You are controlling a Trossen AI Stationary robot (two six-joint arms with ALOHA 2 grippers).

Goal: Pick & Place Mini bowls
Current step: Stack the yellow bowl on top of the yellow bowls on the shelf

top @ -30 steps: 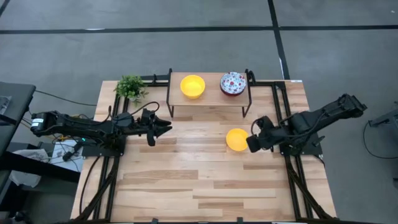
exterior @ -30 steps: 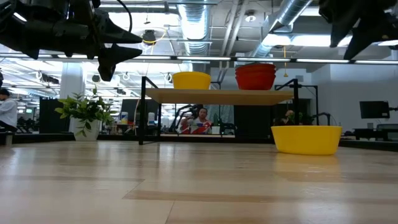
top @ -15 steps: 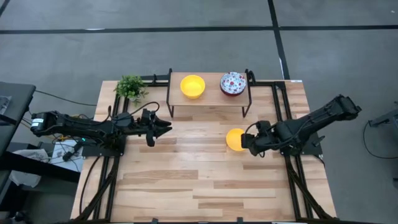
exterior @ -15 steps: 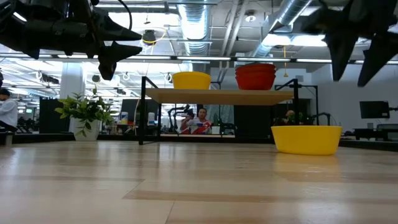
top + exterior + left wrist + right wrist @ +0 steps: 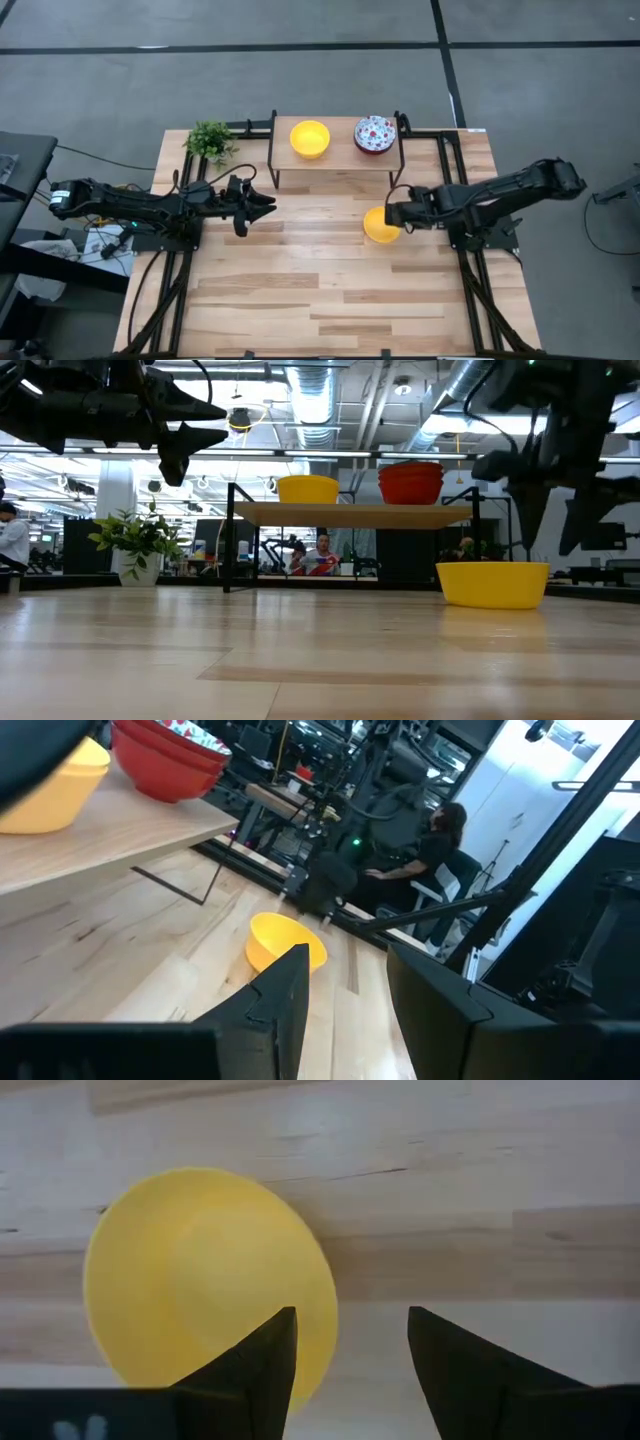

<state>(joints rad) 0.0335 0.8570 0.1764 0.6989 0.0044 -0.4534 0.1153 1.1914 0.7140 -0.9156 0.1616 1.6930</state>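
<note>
Yellow mini bowl (image 5: pixel 379 226): on the tabletop (image 5: pixel 300 290) toward its right edge, in front of the raised shelf (image 5: pixel 335 155). Right end effector (image 5: pixel 392 214): above this bowl's rim, fingers part open, gripping nothing. Second yellow bowl (image 5: pixel 310 138) and floral bowl (image 5: pixel 375 134): on the shelf at the far edge. Left end effector (image 5: pixel 262 204): raised near the left edge, part open, empty. Potted plant (image 5: pixel 210 140): far left corner.
</note>
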